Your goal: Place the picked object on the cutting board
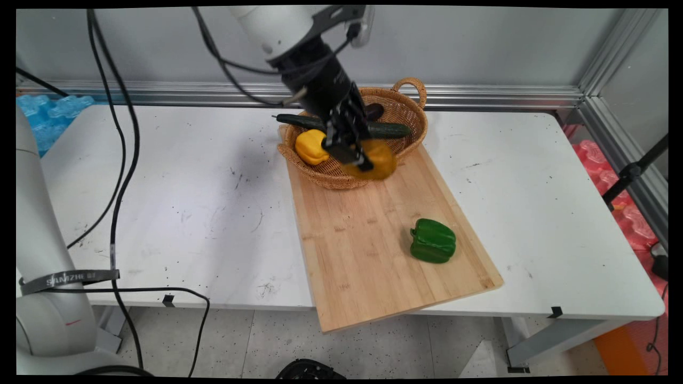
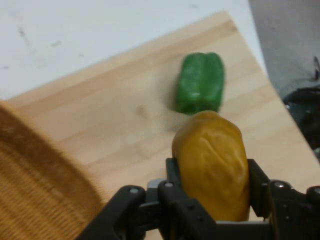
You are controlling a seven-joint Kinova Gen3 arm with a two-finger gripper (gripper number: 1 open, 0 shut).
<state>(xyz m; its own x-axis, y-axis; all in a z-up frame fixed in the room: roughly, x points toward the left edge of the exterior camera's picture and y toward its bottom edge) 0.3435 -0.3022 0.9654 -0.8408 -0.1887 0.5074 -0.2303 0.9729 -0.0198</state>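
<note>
My gripper (image 1: 362, 159) (image 2: 212, 187) is shut on an orange-yellow bell pepper (image 1: 378, 160) (image 2: 212, 162), held in the air over the near rim of the wicker basket (image 1: 408, 140) (image 2: 35, 185). Inside the basket lie a yellow pepper (image 1: 311, 146), a dark green cucumber (image 1: 387, 129) across the top, and a dark purple vegetable (image 1: 374, 111) at the back. A green bell pepper (image 1: 433, 240) (image 2: 200, 83) lies on the wooden cutting board (image 1: 368, 240) (image 2: 115, 110), apart from the gripper.
The cutting board overhangs the white table's (image 1: 187, 202) near edge. Black cables (image 1: 120, 176) hang down at the left. An aluminium rail (image 1: 480, 96) runs along the wall behind the table.
</note>
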